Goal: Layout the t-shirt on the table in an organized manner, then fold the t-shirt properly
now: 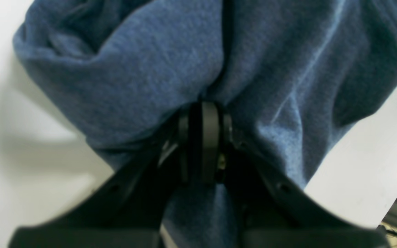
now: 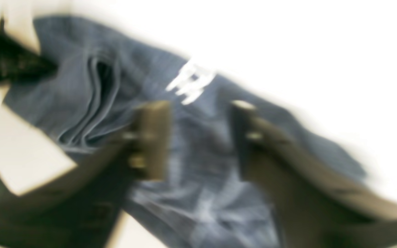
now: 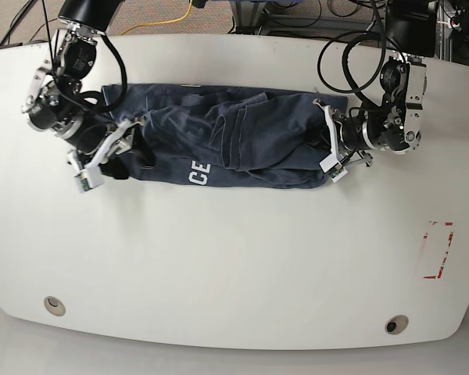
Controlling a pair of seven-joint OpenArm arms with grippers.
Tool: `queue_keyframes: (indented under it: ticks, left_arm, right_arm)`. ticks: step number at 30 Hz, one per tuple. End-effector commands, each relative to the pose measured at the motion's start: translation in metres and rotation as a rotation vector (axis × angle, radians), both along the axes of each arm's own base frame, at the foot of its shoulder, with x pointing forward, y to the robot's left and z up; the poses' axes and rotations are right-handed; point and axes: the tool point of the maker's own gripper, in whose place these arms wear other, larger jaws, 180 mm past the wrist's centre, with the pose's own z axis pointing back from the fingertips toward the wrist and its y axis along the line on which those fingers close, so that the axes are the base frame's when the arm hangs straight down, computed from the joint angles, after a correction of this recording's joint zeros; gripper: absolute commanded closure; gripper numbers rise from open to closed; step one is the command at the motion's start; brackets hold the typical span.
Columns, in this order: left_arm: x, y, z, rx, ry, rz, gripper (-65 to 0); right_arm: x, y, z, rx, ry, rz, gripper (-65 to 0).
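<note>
Fabric of the t-shirt [image 1: 143, 69] is pinched between the closed jaws of the left gripper [image 1: 207, 117], at the garment's end. The right gripper [image 2: 198, 137] is seen with its fingers [image 2: 152, 137] spread apart over the other end. The t-shirt lies bunched lengthwise on the table [image 3: 234, 258], white lettering [image 3: 197, 172] showing.

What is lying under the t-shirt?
The white table lies under the t-shirt. The shirt is bunched in folds, so the tabletop directly beneath it and the inner layers cannot be seen.

Left end effector [image 1: 208, 137] clamped; right [image 2: 198, 137] agape
</note>
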Motion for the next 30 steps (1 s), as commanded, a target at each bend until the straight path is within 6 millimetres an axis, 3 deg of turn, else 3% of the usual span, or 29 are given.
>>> queue_keyframes:
  ticks: [1,4,11,15,19,25,30]
  left_arm:
    - [-0.006,0.023,-0.011,0.117,0.040,0.000,-3.1]
    - [-0.006,0.024,-0.012,0.117,0.040,0.004,-3.1]
    - [-0.007,0.025,-0.013,0.118,0.044,0.006,-3.1]
    - [-0.011,0.024,-0.015,0.117,0.052,0.005,-3.1]
    - [-0.011,0.024,-0.014,0.117,0.051,0.004,-3.1]
    - [-0.012,0.024,-0.015,0.117,0.052,0.004,-3.1]
    - [-0.012,0.023,-0.015,0.116,0.052,0.004,-3.1]
  right_arm:
    - [0.002,-0.023,0.012,-0.007,-0.025,-0.067,-53.9]
    - [-0.004,-0.050,0.007,-0.015,0.003,-0.150,-65.0]
    - [-0.023,-0.091,-0.037,0.063,0.152,-0.270,-65.0]
    - [-0.034,-0.096,-0.066,0.127,0.245,-0.298,-65.0]
    - [-0.041,-0.093,-0.088,0.189,0.302,-0.319,-65.0]
    - [-0.044,-0.089,-0.095,0.207,0.320,-0.323,-65.0]
    - [-0.041,-0.053,-0.103,0.226,0.345,-0.236,-65.0]
